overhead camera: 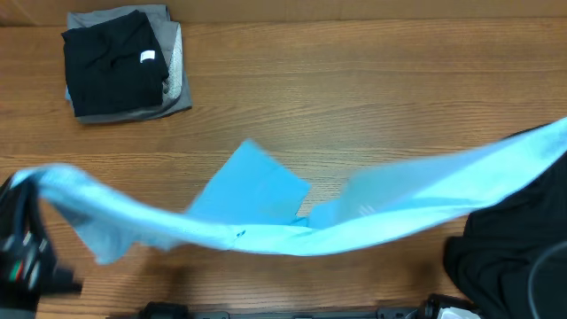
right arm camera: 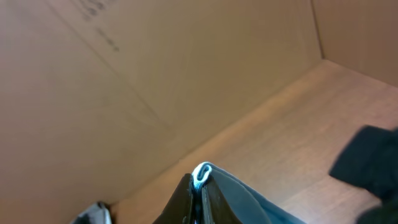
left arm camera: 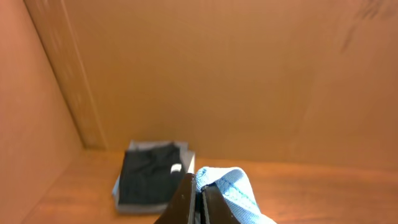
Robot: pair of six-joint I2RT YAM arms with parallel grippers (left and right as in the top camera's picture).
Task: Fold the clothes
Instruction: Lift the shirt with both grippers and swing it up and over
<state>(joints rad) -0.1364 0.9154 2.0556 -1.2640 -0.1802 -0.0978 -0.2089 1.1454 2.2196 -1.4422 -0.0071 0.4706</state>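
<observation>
The light-blue T-shirt [overhead camera: 381, 208] hangs stretched in a long band above the table, from far left to the right edge, with one flap drooping onto the wood in the middle. My left gripper [left arm camera: 199, 190] is shut on the shirt's left end [left arm camera: 227, 186]; in the overhead view it is at the far left [overhead camera: 19, 182]. My right gripper [right arm camera: 199, 183] is shut on a folded edge of the shirt [right arm camera: 202, 173]; it is outside the overhead view, past the right edge.
A folded stack of black and grey garments [overhead camera: 120, 62] lies at the table's back left and also shows in the left wrist view [left arm camera: 149, 174]. A loose black garment [overhead camera: 505, 248] lies at the front right [right arm camera: 370, 162]. Cardboard walls stand behind the table.
</observation>
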